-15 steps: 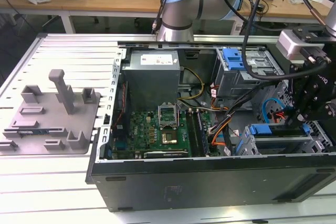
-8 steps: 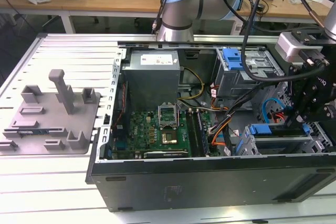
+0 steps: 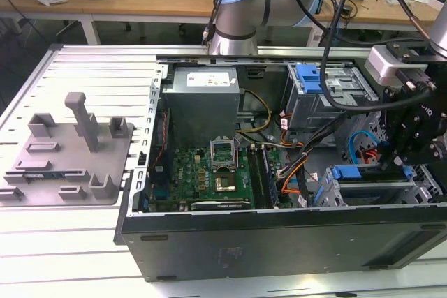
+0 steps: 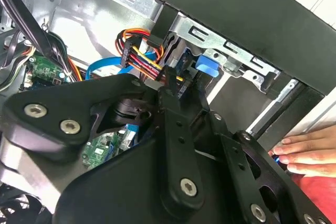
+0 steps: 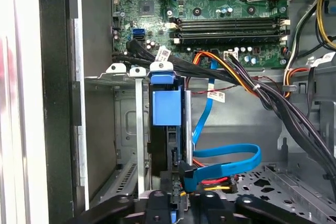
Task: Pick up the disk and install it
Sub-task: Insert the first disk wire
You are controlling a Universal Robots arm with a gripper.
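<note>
Nearest me in the exterior view, behind the case's near wall, the disk sits on edge in the drive cage at the exterior view's right. It seems at least partly seated, though I can't judge how deep. The end effector hangs right at its top edge, and I cannot tell whether it is spread or pinching the carrier.

I judge the disk dense and rigid, with slick metal faces and no tolerance for knocks. The blue rail is softer plastic, so I'd hold it across the long edges, away from the label.

The first wrist view looks along the bay. There the disk stands between the cage walls, with a blue cable looping just beside it. The second wrist view adds a person's hand resting outside the case. Farther back lie the motherboard and, on the tabletop at the exterior view's left, the grey fixture tray.
</note>
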